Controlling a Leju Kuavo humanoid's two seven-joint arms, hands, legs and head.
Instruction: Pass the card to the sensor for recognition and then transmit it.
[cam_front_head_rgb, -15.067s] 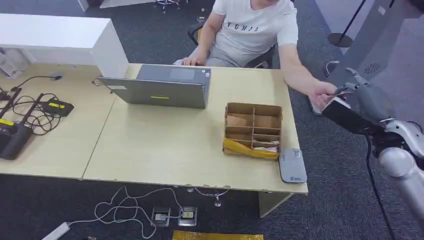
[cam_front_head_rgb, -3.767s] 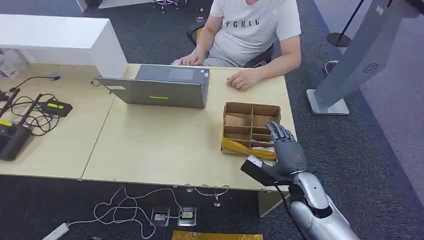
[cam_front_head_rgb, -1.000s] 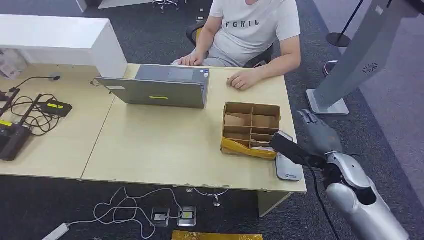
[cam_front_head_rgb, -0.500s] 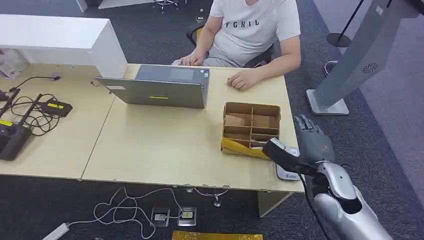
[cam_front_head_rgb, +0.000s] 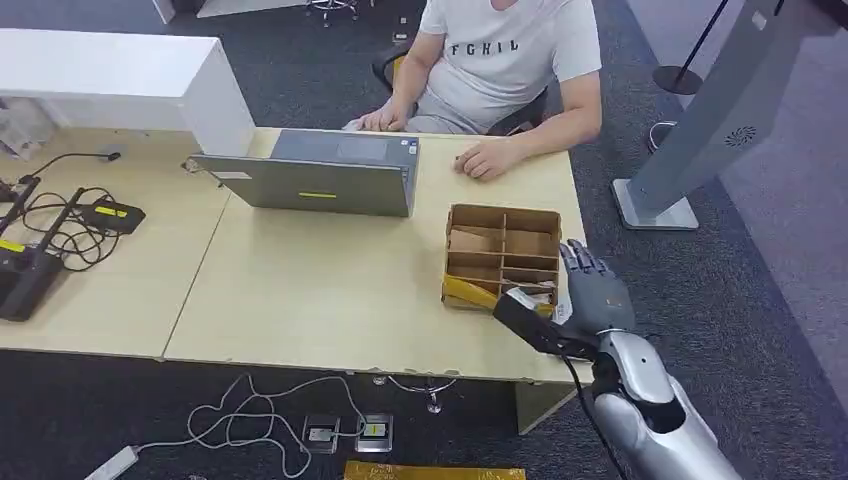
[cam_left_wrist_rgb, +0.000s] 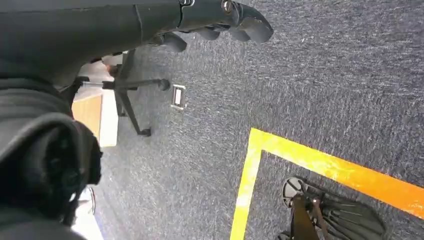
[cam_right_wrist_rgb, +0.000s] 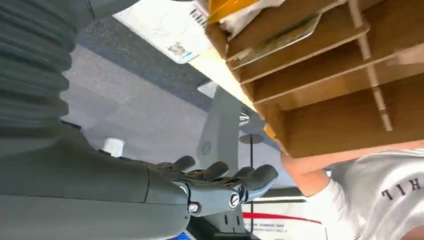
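From the head view: right robot hand (cam_front_head_rgb: 596, 296) up over the near right corner of the table (cam_front_head_rgb: 320, 290), just beside the brown cardboard box (cam_front_head_rgb: 505, 255) with its little compartments. Fingers stretched out toward the far side. Not grasping the card. Grey laptop (cam_front_head_rgb: 320, 178) farther back on the table. Person (cam_front_head_rgb: 510, 60) in a white shirt sitting at the far side, one hand (cam_front_head_rgb: 483, 160) resting on the table past the box. Black wires and boxes (cam_front_head_rgb: 60, 230) at the left end.

From the left wrist view: left robot hand (cam_left_wrist_rgb: 210, 20) hanging over the dark carpet floor (cam_left_wrist_rgb: 310, 85), fingers open, holding nothing. Yellow line (cam_left_wrist_rgb: 320, 162) on the floor.

From the right wrist view: dark fingers (cam_right_wrist_rgb: 250, 180) of the right robot hand held out straight and close together. Pale sensor (cam_right_wrist_rgb: 167, 22) with a small printed label lying on the table edge, touching or just beside the box. Paper tucked into one compartment near the sensor.
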